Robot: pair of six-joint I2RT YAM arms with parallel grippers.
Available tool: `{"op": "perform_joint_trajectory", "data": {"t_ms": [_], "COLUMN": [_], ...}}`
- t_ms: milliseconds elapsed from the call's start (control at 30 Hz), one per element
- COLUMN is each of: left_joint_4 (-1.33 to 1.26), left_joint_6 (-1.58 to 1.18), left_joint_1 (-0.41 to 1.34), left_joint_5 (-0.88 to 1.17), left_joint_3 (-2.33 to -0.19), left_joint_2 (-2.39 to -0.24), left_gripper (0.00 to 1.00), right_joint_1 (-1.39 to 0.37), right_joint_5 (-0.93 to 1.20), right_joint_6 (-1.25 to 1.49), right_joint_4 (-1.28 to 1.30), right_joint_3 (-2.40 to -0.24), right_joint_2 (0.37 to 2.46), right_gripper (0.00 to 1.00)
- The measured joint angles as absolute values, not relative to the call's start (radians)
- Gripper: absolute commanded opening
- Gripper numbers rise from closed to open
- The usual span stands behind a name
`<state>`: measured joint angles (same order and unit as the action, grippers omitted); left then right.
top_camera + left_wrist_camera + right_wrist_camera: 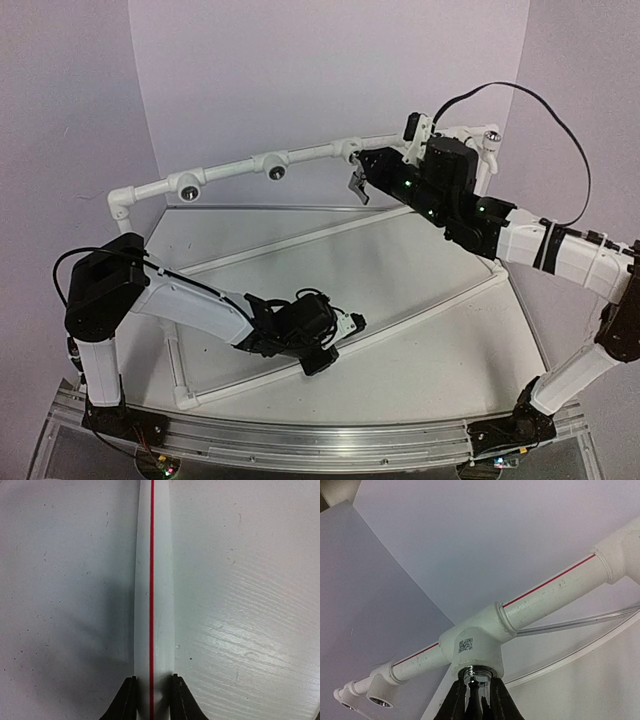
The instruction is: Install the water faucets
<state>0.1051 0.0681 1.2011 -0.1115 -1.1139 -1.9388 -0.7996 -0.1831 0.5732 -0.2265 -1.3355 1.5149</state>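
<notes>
A shiny silver water faucet [479, 673] has its threaded end in the socket of a white tee fitting [476, 642] marked with a QR code, on the back rail of the pipe frame. My right gripper [479, 684] is shut on the faucet just below the socket; in the top view this right gripper [357, 184] hangs under the rail. My left gripper [152, 681] is low on the table, shut on a white pipe with a red stripe [161, 580]. In the top view the left gripper [347, 326] holds the frame's near diagonal pipe [430, 309].
The back rail carries other chrome-rimmed sockets [187, 189], [277, 171] to the left and one [491, 135] at the right end. A second diagonal pipe [300, 238] crosses the white table. Purple walls close the back and sides.
</notes>
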Motion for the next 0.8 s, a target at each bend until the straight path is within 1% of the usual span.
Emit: {"op": "perform_joint_trajectory", "data": {"t_ms": [67, 100, 233, 267, 367, 467, 567, 600, 800], "left_joint_4": [0.089, 0.084, 0.084, 0.084, 0.085, 0.085, 0.085, 0.085, 0.085], "left_joint_6": [0.062, 0.060, 0.055, 0.055, 0.054, 0.054, 0.054, 0.054, 0.054], "left_joint_1": [1.208, 1.210, 1.210, 1.210, 1.210, 1.210, 1.210, 1.210, 1.210], "left_joint_5": [-0.094, -0.090, -0.082, -0.081, -0.081, -0.081, -0.081, -0.081, -0.080], "left_joint_3": [-1.120, -1.124, -1.126, -1.126, -1.126, -1.126, -1.126, -1.126, -1.126], "left_joint_2": [-1.947, -1.950, -1.952, -1.952, -1.952, -1.951, -1.951, -1.951, -1.951], "left_gripper": [0.00, 0.00, 0.00, 0.00, 0.00, 0.00, 0.00, 0.00, 0.00], "right_joint_1": [-0.790, -0.787, -0.781, -0.777, -0.744, -0.723, -0.714, -0.713, -0.713], "right_joint_5": [-0.169, -0.166, -0.141, -0.117, -0.049, -0.002, 0.037, 0.053, 0.138], "right_joint_6": [0.627, 0.647, 0.660, 0.656, 0.582, 0.453, 0.304, 0.251, -0.142], "right_joint_4": [-0.227, -0.228, -0.214, -0.196, -0.108, 0.013, 0.124, 0.163, 0.372], "right_joint_3": [-1.320, -1.317, -1.326, -1.338, -1.381, -1.448, -1.515, -1.534, -1.588], "right_joint_2": [1.501, 1.500, 1.502, 1.504, 1.515, 1.517, 1.505, 1.497, 1.399], "right_gripper": [0.00, 0.04, 0.34, 0.44, 0.64, 0.80, 0.90, 0.92, 0.92]}}
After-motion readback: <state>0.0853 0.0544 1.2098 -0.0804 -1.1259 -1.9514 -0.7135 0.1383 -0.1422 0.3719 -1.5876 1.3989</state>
